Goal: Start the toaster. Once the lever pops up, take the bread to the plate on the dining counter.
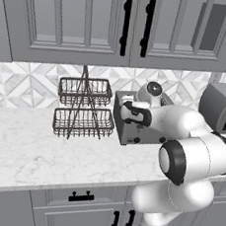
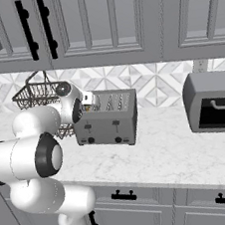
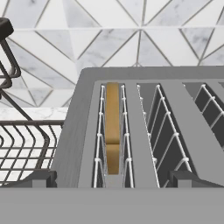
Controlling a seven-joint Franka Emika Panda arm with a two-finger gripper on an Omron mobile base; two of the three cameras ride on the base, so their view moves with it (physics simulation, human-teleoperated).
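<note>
Above the boxy grey metal four-slot toaster, we see our two-finger pincer hanging with its dark tips spread wide apart and nothing between them. Directly below and ahead of it, in the hand view, the tan-brown slice of bread stands on edge inside the toaster's outermost slot, flanked by thin wire guides; the neighbouring slots run off to the pincer's other side. Beyond the toaster's far edge rises a backsplash of grey-and-white triangular tiles.

From the right base view, two small dark lever tabs sit in vertical slots on the toaster's front face, below the pincer (each has a round dark knob beneath it). A two-tier dark wire basket rack stands just beside the toaster, on the pincer's bread-slot side. Well off on the opposite side sits a larger grey toaster oven with a glass door. All rest on a white grey-veined marble countertop beneath grey panelled wall cabinets.
</note>
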